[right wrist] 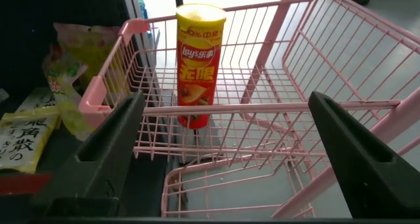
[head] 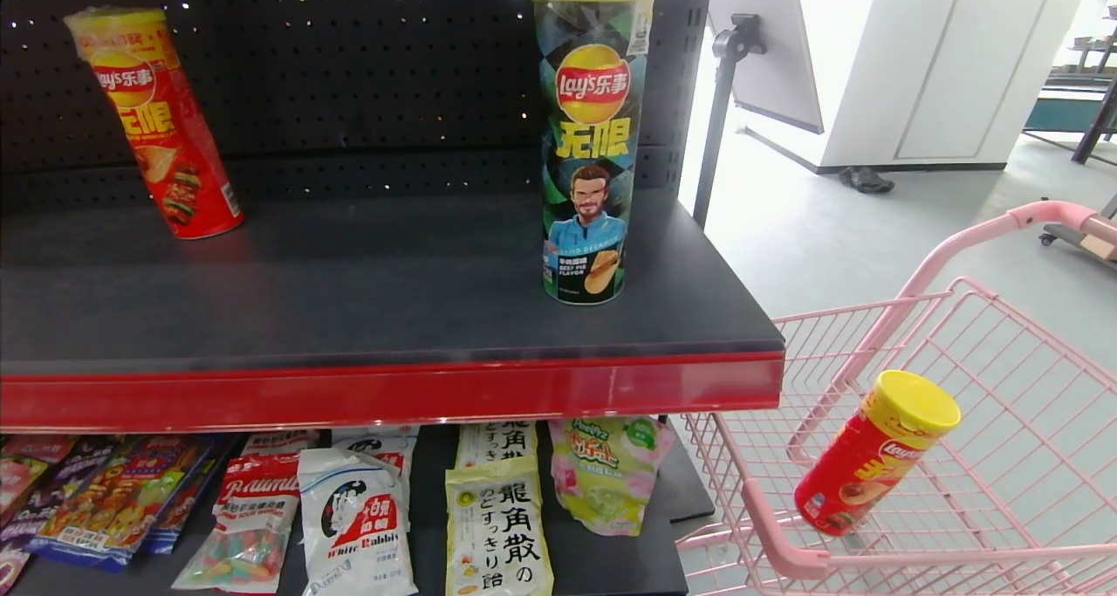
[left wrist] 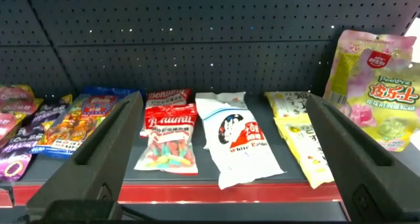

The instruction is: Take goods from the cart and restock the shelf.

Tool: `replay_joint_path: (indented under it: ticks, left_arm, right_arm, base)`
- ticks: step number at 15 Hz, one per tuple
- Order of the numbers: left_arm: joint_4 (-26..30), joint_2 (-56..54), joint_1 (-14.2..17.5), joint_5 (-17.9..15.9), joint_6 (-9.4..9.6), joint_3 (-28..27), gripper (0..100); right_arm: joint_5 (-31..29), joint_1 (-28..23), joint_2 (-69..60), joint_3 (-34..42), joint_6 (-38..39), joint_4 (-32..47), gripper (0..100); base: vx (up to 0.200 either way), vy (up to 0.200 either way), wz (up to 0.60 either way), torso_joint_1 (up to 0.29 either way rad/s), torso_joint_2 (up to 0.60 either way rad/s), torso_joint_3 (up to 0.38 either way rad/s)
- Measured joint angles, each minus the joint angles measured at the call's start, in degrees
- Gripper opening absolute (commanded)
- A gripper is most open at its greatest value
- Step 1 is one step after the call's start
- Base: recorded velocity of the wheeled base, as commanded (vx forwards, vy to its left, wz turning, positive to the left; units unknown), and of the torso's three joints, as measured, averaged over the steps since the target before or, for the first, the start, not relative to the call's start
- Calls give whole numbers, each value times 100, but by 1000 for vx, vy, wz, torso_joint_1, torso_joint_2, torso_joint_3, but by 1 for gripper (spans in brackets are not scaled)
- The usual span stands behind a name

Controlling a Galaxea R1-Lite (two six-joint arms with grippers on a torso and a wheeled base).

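Observation:
A red chips can with a yellow lid point(head: 873, 452) stands leaning in the pink wire cart point(head: 960, 317), to the right of the shelf. In the right wrist view the same can point(right wrist: 199, 66) stands upright in the cart's basket point(right wrist: 275, 112). My right gripper point(right wrist: 226, 155) is open in front of it, outside the cart's near rail, and holds nothing. On the upper shelf point(head: 349, 282) a red chips can point(head: 153, 120) leans at the back left and a green-black chips can point(head: 592, 142) stands at the right. My left gripper point(left wrist: 226, 155) is open and empty, facing the lower shelf.
The upper shelf has a red front lip point(head: 393, 395) and a black pegboard back. Snack bags point(head: 349, 509) lie in a row on the lower shelf point(left wrist: 230, 191). The wide middle of the upper shelf between the two cans is bare. Grey floor lies behind the cart.

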Motion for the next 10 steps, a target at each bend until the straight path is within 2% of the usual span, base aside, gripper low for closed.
replay_joint_path:
  ticks: [4,6,10]
  left_arm:
    - [2,0,2,5,2,0,100]
    - [0,0,2,5,2,0,100]
    - [2,0,2,7,0,0,100]
  right_arm:
    - [37,-5,35,0,-99,-9,100]
    - [401,-2,21,-35,-328,-27,100]
    - [673,61,877,-873,-449,-282,100]
  base:
    - [0,0,0,0,0,0]
    - [0,0,0,0,0,0]
    - [0,0,0,0,0,0]
